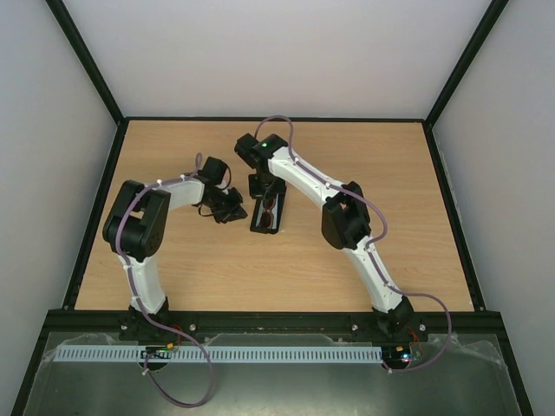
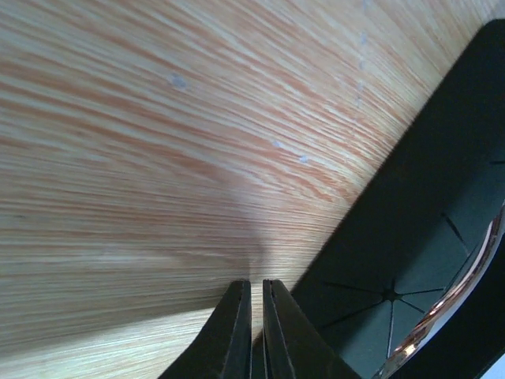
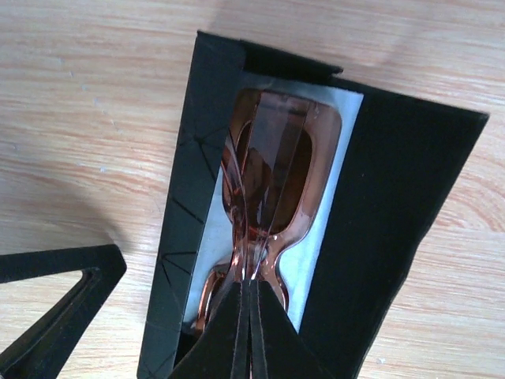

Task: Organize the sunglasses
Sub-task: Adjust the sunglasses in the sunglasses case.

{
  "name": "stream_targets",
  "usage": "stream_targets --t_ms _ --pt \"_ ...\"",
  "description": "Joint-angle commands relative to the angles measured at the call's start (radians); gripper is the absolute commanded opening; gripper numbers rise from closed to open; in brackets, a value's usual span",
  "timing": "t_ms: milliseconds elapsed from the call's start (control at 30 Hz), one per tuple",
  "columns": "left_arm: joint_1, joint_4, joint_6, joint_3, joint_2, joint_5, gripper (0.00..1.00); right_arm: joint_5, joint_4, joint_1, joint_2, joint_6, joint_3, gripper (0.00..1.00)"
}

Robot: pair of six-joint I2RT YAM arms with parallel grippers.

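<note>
Right tool (image 3: 251, 288), clenched, should nudge the thin amber sunglasses (image 3: 272, 158) flat inside the black oblong case (image 3: 394, 197) (left tool (image 2: 256, 288) clenched too)

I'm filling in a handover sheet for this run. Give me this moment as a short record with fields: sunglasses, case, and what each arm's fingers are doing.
sunglasses: lying inside the open case, on a pale lining
case: black, flaps open, flat on the wooden table, mid-workspace
right gripper: over the case, fingers shut, tips at the sunglasses' bridge; whether they pinch it is unclear
left gripper: low over the table beside the case's left edge, fingers shut, nothing visibly held
task status: sunglasses in the case, case not yet closed
</note>
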Motion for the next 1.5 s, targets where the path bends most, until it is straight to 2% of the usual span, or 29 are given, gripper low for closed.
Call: stream_targets --t_ms 0,300,467,1233,1467 --pt "-0.018 -0.008 -0.008 0.017 0.04 0.005 0.07 0.045 -0.086 0.014 0.019 0.024 -0.022 0.01" --pt "-0.03 -0.008 -0.012 0.058 0.083 0.008 0.06 0.05 -0.029 0.016 -0.019 0.033 -0.163 0.02" --pt "-0.034 -0.006 -0.015 0.06 0.093 0.011 0.06 0.039 -0.007 0.017 -0.013 0.036 -0.179 0.02" --pt "-0.053 -0.001 -0.023 0.065 0.094 0.016 0.06 -0.031 0.023 0.039 0.076 0.053 -0.06 0.02" --pt "-0.055 -0.007 -0.022 0.065 0.087 0.015 0.06 0.027 -0.014 0.037 0.04 0.045 -0.063 0.02"
